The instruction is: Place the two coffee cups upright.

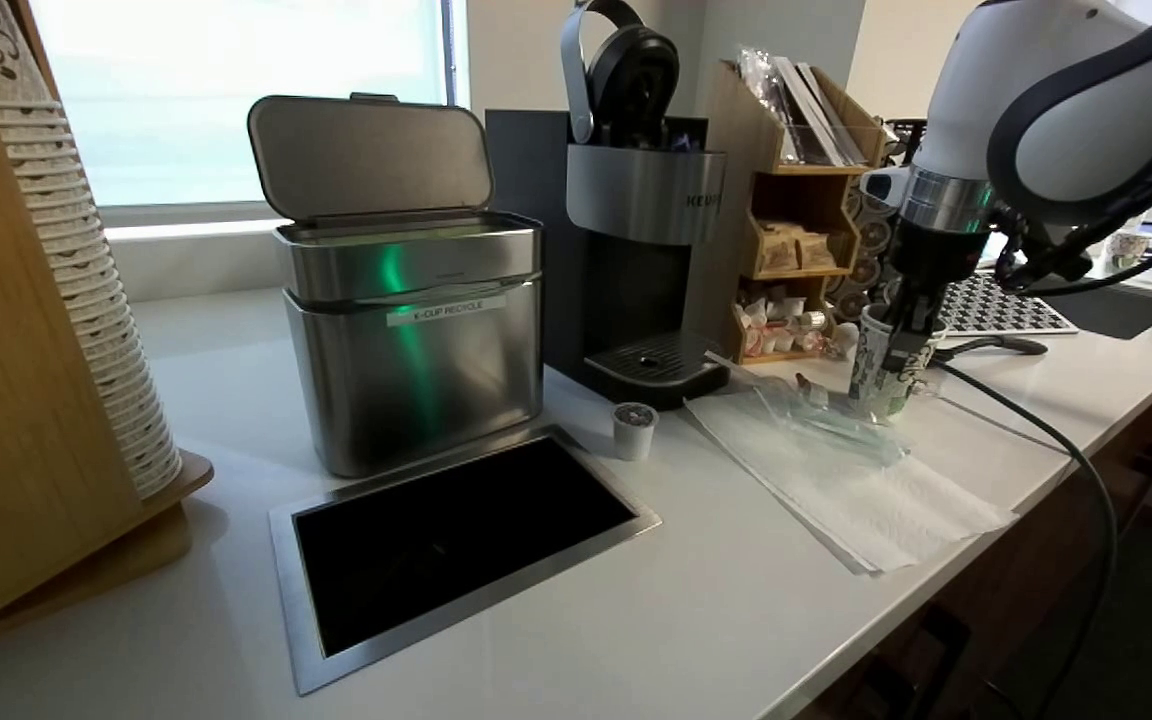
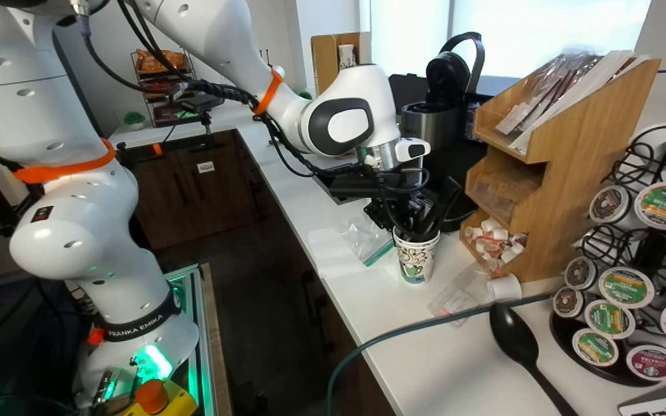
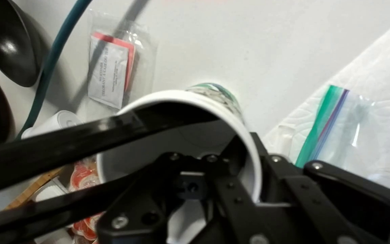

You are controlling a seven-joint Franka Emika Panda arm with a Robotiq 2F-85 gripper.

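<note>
A small pale coffee cup [image 1: 634, 432] stands upright, dark round face up, between the steel bin and the coffee machine. Another small pale coffee cup [image 2: 504, 287] lies on its side beside the wooden organizer; it also shows in the wrist view [image 3: 58, 122]. My gripper [image 3: 244, 137] is shut on the rim wall of a patterned paper cup [image 2: 415, 263], one finger inside and one outside. The paper cup appears to stand nearly upright on the counter. Long black handles [image 3: 90, 147] stick out of it. The first small cup is hidden in an exterior view and out of the wrist view.
The coffee machine [image 1: 646, 200], steel bin [image 1: 416, 370] and inset opening [image 1: 466, 590] line the counter. Paper towel [image 1: 896, 520], a zip bag [image 3: 323, 125], a teal cable [image 2: 425, 326], a black spoon [image 2: 512, 335] and the wooden organizer [image 2: 576, 208] surround the paper cup.
</note>
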